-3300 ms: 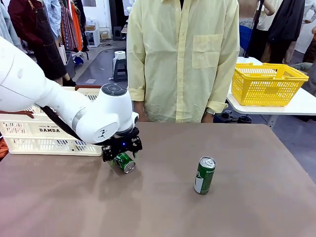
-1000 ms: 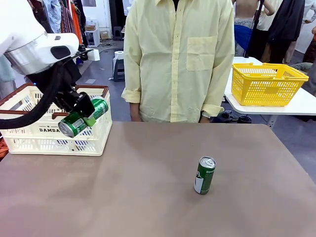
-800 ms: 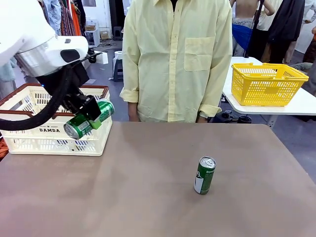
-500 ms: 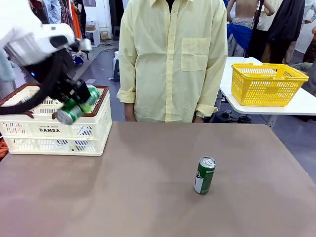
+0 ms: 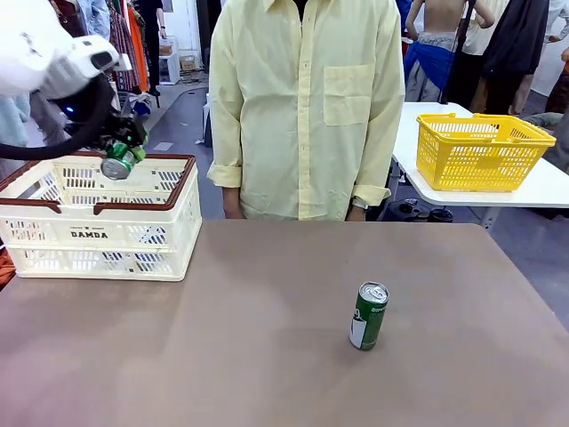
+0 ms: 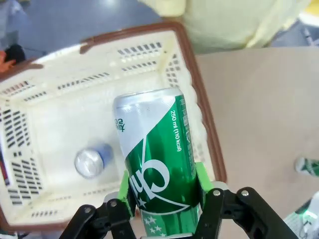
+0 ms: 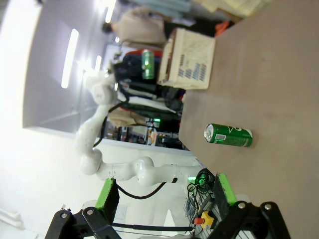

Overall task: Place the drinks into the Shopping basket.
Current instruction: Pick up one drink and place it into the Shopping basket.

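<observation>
Left gripper [image 5: 116, 147] is pinching a green can [image 5: 118, 161] across its body, green pads on both sides. The can is on its side in the air with its silver end toward the front camera. It hangs over the open top of the Shopping basket [image 5: 98, 233], above the brown rim, not touching it.

Left wrist view: same green can [image 6: 157, 149] clamped in the left gripper [image 6: 164, 188], basket interior below it. A blue can [image 6: 91, 160] is on the basket floor, silver top facing up, near one wall. The brown rim [image 6: 205, 130] runs just beside the held can.

The basket sits at the far left corner of the table [image 5: 222, 356], "DAMDA" side toward the near edge.

The second green can [image 5: 368, 315] stands upright on the table, right of centre, about midway between the near and far edges and well apart from the basket. It also shows in the right wrist view [image 7: 228, 135].

Right gripper [image 7: 164, 194]: fingers spread wide, nothing between them, off the table's edge.

Surface: matte brown tabletop, even sheen.

Room: a person in a pale yellow shirt [image 5: 302, 107] stands at the far edge, arms down. A yellow mesh basket [image 5: 480, 151] sits on a separate white table [image 5: 533, 191] at far right. There are clothes racks and other people behind, and a grey floor.
</observation>
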Motion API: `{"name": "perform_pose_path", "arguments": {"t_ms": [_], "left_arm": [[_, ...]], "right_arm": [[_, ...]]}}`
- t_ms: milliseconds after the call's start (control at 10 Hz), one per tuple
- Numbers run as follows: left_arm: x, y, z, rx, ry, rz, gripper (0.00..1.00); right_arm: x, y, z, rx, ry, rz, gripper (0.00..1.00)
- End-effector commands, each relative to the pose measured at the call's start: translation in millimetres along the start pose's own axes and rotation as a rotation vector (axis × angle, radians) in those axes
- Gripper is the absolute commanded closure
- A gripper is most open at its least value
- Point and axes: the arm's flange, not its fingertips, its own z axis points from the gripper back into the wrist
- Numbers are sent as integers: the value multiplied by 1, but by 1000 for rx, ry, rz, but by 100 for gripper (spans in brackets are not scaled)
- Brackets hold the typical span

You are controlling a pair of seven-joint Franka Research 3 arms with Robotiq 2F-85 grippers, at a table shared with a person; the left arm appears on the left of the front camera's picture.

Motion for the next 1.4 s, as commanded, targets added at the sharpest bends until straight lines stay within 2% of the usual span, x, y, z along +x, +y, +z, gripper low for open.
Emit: {"name": "perform_pose_path", "arguments": {"t_ms": [0, 400, 700, 1000, 1100, 1200, 1300], "left_arm": [[23, 10, -22, 66, 9, 87, 100], [10, 7, -88, 133, 175, 101, 100], [6, 0, -117, 193, 218, 77, 100], [5, -4, -132, 204, 250, 55, 100], [6, -4, -132, 218, 253, 57, 73], [6, -3, -132, 223, 261, 55, 15], [6, -3, -131, 229, 262, 55, 0]], "right_arm": [[2, 6, -1, 7, -6, -14, 0], [2, 6, -1, 7, -6, -14, 0], [2, 6, -1, 7, -6, -14, 0], [2, 6, -1, 7, -6, -14, 0], [2, 6, -1, 7, -6, -14, 0], [2, 6, -1, 7, -6, -14, 0], [2, 6, -1, 7, -6, -14, 0]]}}
